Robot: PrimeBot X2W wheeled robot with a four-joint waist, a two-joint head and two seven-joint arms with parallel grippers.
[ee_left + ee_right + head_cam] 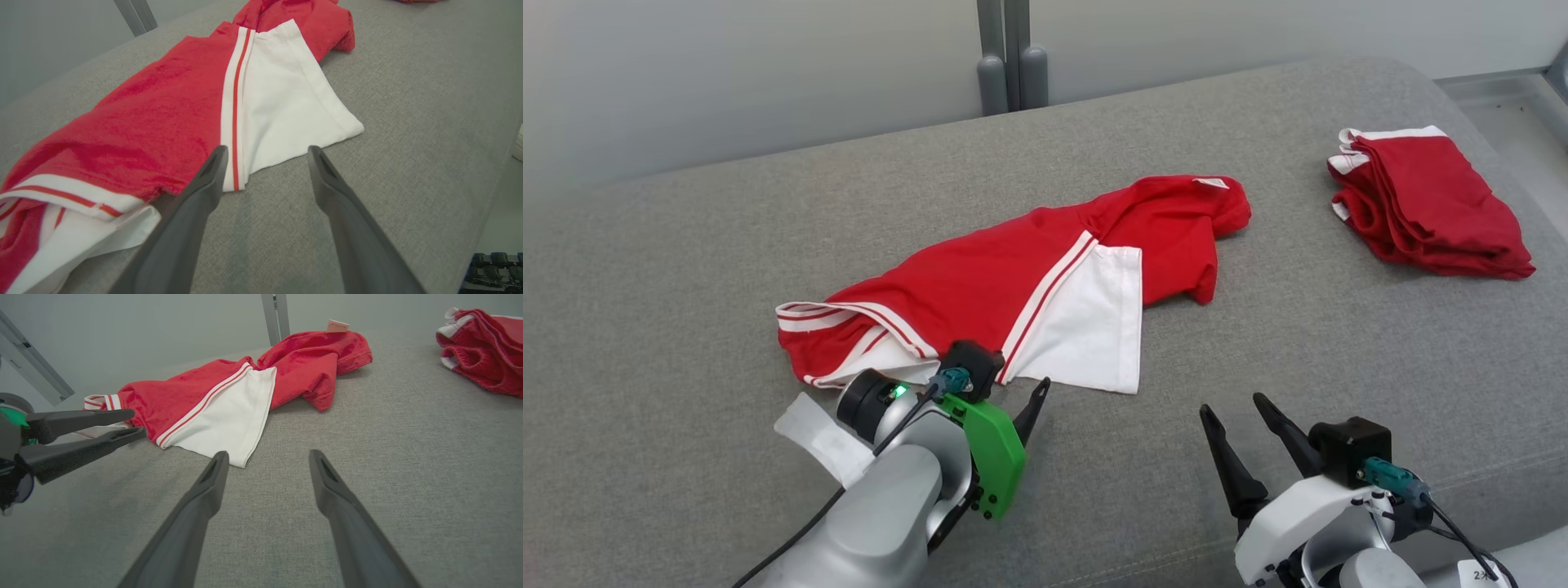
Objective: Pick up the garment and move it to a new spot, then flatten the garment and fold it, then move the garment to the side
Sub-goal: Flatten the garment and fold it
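We are working on a wide grey cushion (686, 245). The garment (980, 278) lies near its middle: a red top with white panels and striped trim, rumpled and only partly spread, its far end bunched up. A folded red pile (1429, 204) sits well apart at the far right.

We judge the garment light, soft and limp. It will sag and drape from any hold rather than keep its shape, and the knit should not slip between the fingers. Hems and corners look like the best places to take hold: the near corner of the white panel (286, 106) and the striped cuff (805, 317) at the left end.

The left claw (267, 151) is spread wide and pinches nothing. It sits at the garment's near edge, with one finger by the striped seam and the white hem just ahead between the fingers. The right claw (1231, 404) is also spread and empty, over bare cushion off the white corner and clear of the cloth.
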